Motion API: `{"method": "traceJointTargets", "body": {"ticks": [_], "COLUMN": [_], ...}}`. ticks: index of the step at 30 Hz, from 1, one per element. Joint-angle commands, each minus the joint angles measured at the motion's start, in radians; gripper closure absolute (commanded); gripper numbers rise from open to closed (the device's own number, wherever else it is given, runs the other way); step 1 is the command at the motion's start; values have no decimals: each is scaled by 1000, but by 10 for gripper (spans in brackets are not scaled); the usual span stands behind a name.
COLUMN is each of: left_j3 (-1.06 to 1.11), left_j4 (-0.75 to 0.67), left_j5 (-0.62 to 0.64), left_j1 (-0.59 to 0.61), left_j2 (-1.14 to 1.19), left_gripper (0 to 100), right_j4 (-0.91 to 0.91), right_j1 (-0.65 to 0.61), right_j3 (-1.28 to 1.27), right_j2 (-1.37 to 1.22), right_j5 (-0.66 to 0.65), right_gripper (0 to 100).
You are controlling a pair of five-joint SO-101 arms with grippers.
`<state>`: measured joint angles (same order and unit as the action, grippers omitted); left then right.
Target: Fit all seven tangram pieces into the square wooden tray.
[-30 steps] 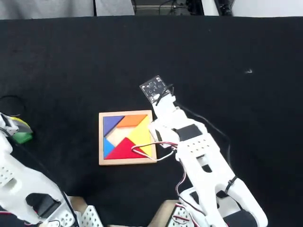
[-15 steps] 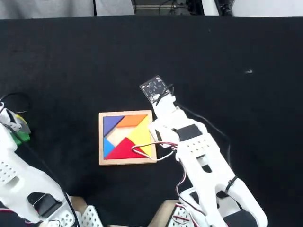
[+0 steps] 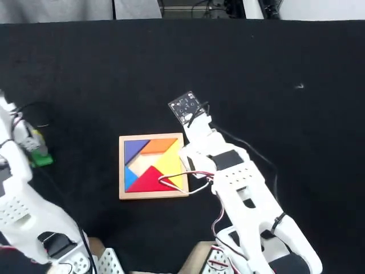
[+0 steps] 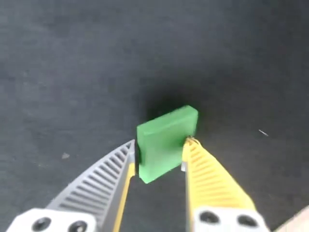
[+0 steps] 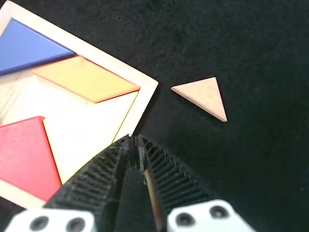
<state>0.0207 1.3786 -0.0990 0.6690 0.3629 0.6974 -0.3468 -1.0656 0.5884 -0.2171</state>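
The square wooden tray [image 3: 122, 166] lies mid-table holding blue, orange, yellow and red pieces, with a bare patch of floor [image 3: 139, 165] between them. My left gripper [image 4: 161, 141] is shut on a green square piece [image 4: 166, 145], held just above the black mat left of the tray; the same green piece [image 3: 42, 160] sits at the high view's left edge. My right gripper [image 5: 135, 141] is shut and empty, its tips over the tray's right rim [image 5: 147, 99]. A plain wooden triangle [image 5: 203, 96] lies on the mat just outside that rim.
The black mat [image 3: 274, 85] covers the whole table. The right arm's white body [image 3: 239, 188] stretches from the front edge to the tray's right side. Cables [image 3: 177, 181] loop over the tray's front right corner.
The left arm has carried the green piece a little toward the tray and away from the front edge. The right arm and the tray have not moved.
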Motion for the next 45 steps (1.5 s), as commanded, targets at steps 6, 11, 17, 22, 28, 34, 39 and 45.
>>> {"method": "traceJointTargets", "body": {"ticks": [6, 11, 17, 22, 28, 34, 39, 45], "left_j3": [44, 44, 44, 64, 214, 274, 274, 274], "left_j4": [-64, -69, -71, -101, -230, -307, -308, -315], "left_j5": [110, 135, 133, 114, 97, 186, 206, 204], "left_j1": [-148, -194, -145, -110, -124, -137, -157, -196], "left_j2": [-120, -115, -114, -112, -112, -112, -112, -110], "left_gripper": [845, 845, 848, 846, 775, 719, 736, 837], "right_j4": [-20, -20, -18, -21, -21, -23, -20, -17], "right_j1": [-12, -12, -12, -12, -12, -12, -12, -12], "right_j3": [7, 7, 7, 7, 7, 5, 5, 5], "right_j2": [30, 30, 30, 30, 30, 30, 30, 30], "right_j5": [6, 6, 6, 6, 6, 6, 6, 6], "right_gripper": [987, 987, 987, 987, 987, 987, 987, 987]}}
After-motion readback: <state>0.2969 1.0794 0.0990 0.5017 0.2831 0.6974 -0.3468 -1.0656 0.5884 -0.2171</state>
